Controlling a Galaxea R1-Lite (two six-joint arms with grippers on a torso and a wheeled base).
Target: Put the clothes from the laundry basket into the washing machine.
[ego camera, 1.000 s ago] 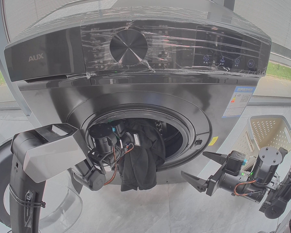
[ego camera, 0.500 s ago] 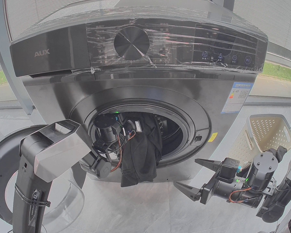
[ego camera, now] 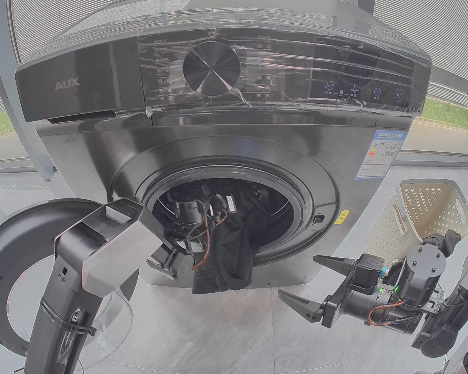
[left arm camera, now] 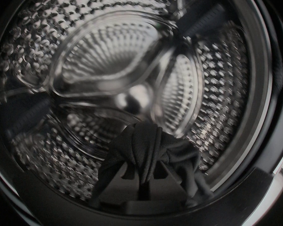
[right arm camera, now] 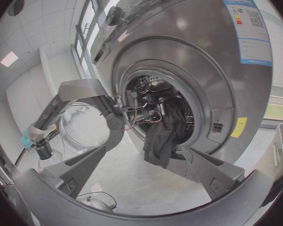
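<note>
Left gripper (left arm camera: 144, 170): inside the mouth of the washing machine (ego camera: 234, 131), clenched on a bunched black garment (left arm camera: 147, 142). The garment's upper part lies within the steel drum (left arm camera: 116, 57); the rest hangs out over the lower rim of the opening, its end just above the floor (ego camera: 234, 333). Right gripper (ego camera: 297, 275): fingers spread wide, holding nothing, low and to the right in front of the machine. Door (ego camera: 15, 266): swung open at the left. Laundry basket (ego camera: 431, 209): cream, standing upright, right of the machine, behind the right arm.
</note>
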